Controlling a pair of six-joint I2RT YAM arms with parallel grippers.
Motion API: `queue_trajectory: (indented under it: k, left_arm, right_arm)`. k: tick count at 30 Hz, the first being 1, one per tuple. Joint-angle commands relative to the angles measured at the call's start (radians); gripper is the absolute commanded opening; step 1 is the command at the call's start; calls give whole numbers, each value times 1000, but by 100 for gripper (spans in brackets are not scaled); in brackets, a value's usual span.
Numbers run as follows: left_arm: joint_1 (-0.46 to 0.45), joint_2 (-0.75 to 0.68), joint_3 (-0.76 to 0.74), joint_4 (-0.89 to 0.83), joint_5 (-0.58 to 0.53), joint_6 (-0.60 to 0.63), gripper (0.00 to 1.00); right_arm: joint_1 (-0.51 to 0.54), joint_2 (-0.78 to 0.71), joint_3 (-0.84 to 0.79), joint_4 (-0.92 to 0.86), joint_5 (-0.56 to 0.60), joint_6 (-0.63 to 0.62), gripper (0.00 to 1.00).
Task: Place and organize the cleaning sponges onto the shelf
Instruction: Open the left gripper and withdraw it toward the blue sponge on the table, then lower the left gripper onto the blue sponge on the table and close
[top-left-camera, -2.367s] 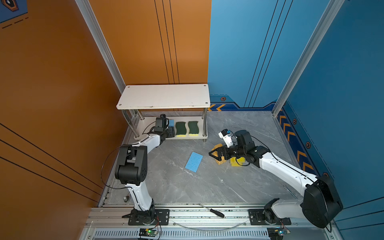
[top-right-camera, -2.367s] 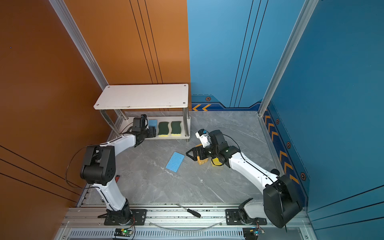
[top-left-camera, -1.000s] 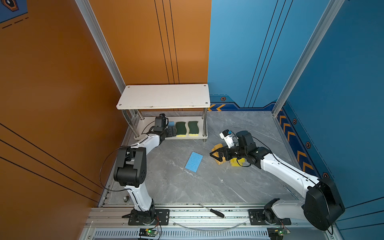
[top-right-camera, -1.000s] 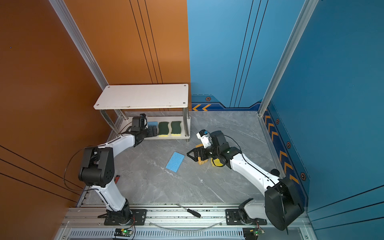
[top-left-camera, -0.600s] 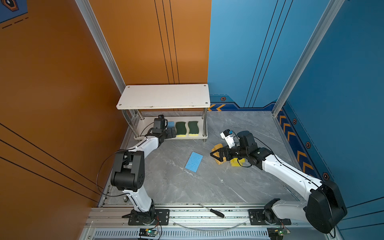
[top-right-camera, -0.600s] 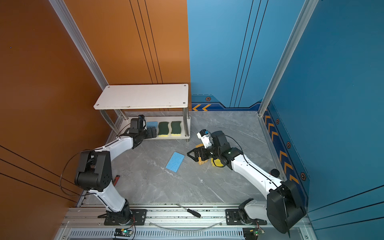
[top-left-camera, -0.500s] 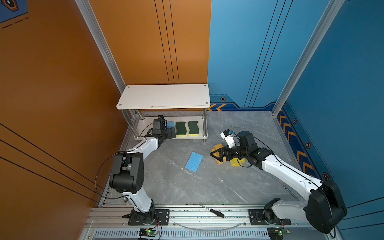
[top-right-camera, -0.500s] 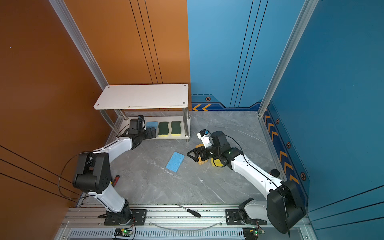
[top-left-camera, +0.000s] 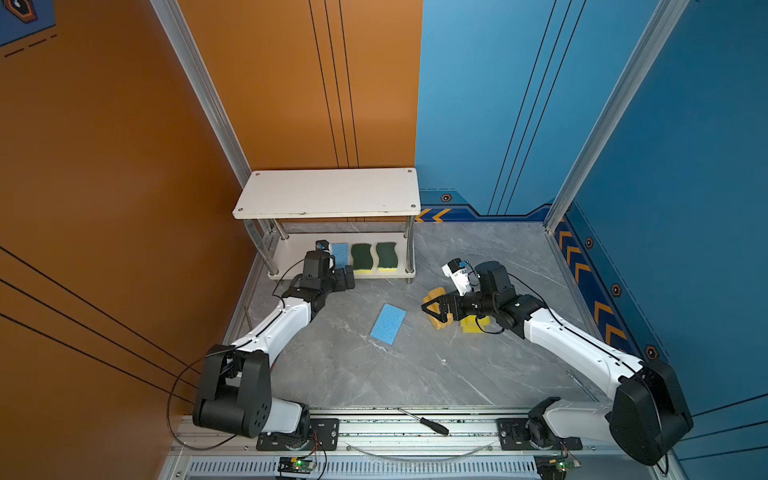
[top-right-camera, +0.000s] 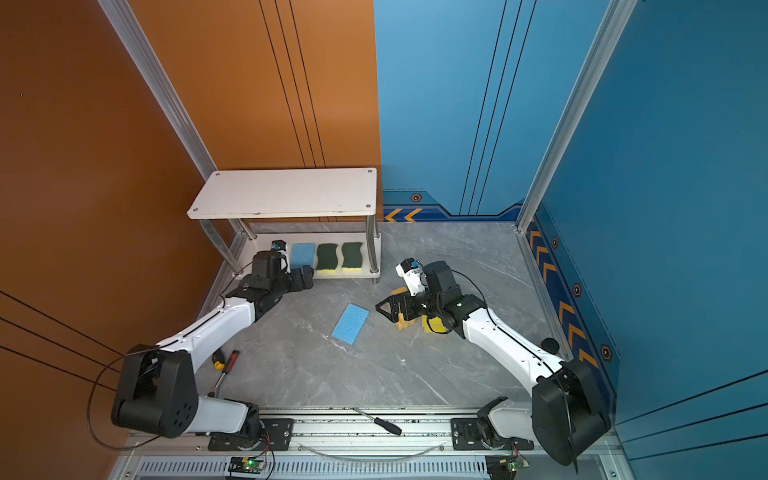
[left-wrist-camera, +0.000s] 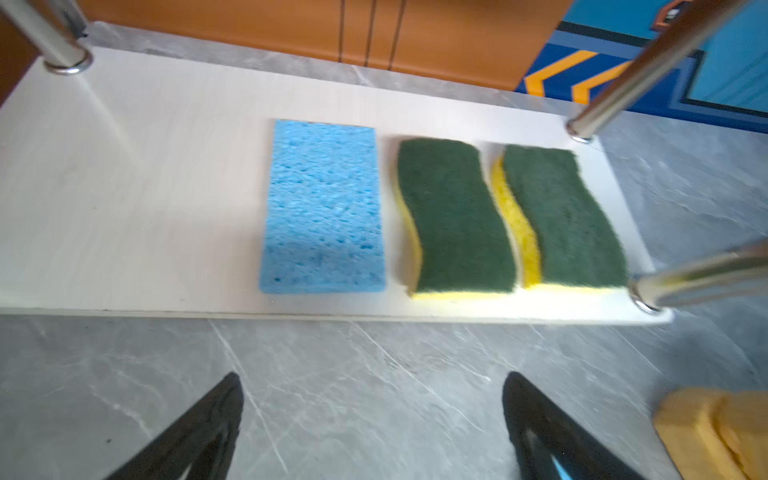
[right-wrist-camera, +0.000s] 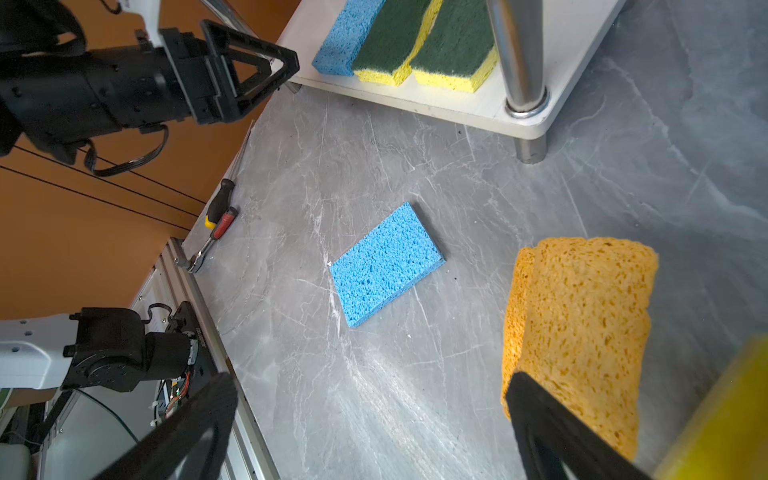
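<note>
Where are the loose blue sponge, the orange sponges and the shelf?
loose blue sponge (top-left-camera: 387, 323): a top view, centre of top face.
orange sponges (right-wrist-camera: 582, 328): right wrist view, front porous face.
shelf (top-left-camera: 328, 193): a top view, bare upper board.

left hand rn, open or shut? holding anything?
Open and empty. In the left wrist view the left hand has its fingers spread wide over bare floor, short of the shelf; nothing lies between them.
</note>
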Motion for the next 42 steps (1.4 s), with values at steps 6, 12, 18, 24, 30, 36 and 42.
queue_trajectory:
  k: [6, 12, 18, 24, 30, 36, 42]
  left_arm:
    - [-211, -115, -111, -36, -23, 16, 97]
    - [-324, -103, -184, -39, -42, -14, 98]
    - [-409, -68, -205, -40, -36, -29, 98]
    - [-479, 9, -189, -40, -52, -38, 98]
    - [-534, 93, -166, -50, -89, -58, 98]
    - [-557, 113, -171, -49, -123, -77, 98]
    - [-557, 112, -163, -67, -136, -75, 98]
  right_arm:
    - [-24, 50, 49, -7, -40, -27, 100]
    - [-49, 57, 54, -7, -58, -33, 100]
    - [-71, 57, 51, -9, -73, -37, 100]
    - [-78, 58, 44, -7, -73, -38, 100]
    - [-80, 55, 43, -7, -71, -37, 100]
    - [-81, 56, 41, -7, -69, -36, 100]
    - [-81, 60, 36, 2, -73, -29, 100]
